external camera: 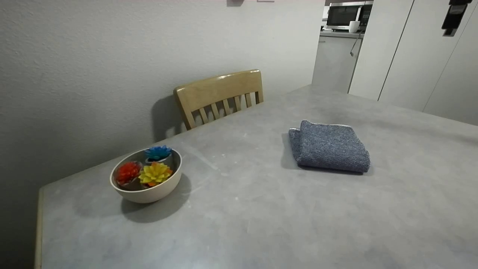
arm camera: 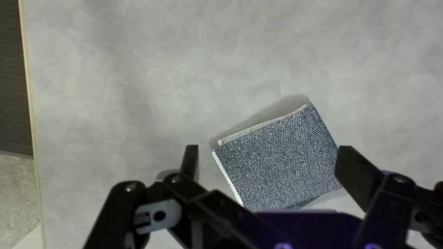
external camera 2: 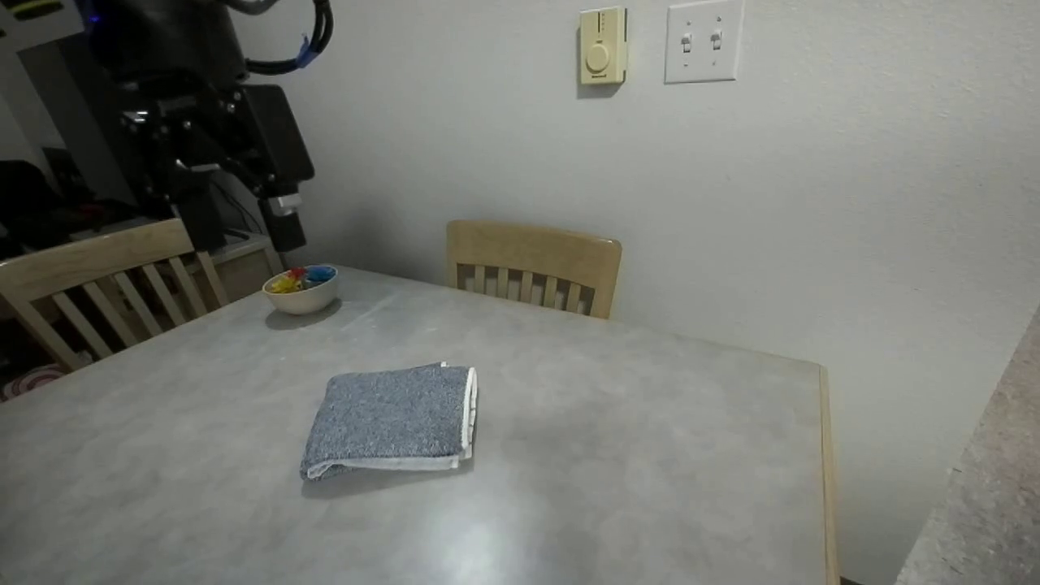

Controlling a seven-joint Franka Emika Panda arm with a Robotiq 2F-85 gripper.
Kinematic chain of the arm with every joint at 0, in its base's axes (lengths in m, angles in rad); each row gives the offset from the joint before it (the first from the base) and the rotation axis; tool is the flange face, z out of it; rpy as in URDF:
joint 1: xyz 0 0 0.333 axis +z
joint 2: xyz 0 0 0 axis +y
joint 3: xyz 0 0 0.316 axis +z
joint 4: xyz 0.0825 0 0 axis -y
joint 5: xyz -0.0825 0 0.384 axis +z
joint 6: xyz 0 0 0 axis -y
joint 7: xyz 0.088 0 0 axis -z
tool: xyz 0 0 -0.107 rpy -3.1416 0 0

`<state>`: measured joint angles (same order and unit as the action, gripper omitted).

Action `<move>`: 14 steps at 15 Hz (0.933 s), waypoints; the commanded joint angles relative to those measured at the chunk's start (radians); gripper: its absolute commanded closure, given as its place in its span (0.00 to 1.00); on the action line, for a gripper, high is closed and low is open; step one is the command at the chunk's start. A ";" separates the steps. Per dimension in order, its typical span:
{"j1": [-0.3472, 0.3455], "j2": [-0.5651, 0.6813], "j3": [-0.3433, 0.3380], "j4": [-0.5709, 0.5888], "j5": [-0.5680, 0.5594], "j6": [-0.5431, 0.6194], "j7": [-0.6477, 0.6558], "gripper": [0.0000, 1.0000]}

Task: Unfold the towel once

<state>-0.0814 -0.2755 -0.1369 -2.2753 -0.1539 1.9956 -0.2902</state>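
Observation:
A folded blue-grey towel with white edges lies on the table, also in an exterior view and in the wrist view. It is a rough square of stacked layers, with one corner raised a little. My gripper hangs well above the table in an exterior view, apart from the towel. In the wrist view my gripper is wide open, with the towel below and between its fingers in the picture. Nothing is held. The gripper's body hides the towel's lower edge there.
A white bowl with red, yellow and blue artificial flowers stands near the table edge, also in an exterior view. A wooden chair stands between table and wall. Another chair stands behind the arm. The table edge shows at left in the wrist view.

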 commanded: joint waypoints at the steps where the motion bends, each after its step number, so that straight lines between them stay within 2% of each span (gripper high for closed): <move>1: 0.002 -0.002 -0.001 -0.003 0.011 0.011 -0.011 0.00; 4: 0.006 0.035 -0.017 0.028 0.035 0.043 -0.070 0.00; 9: 0.006 0.125 -0.059 0.143 0.060 -0.061 -0.320 0.00; 14: -0.008 0.229 -0.064 0.238 0.097 -0.066 -0.396 0.00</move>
<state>-0.0779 -0.1292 -0.2014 -2.1195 -0.0998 1.9573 -0.6353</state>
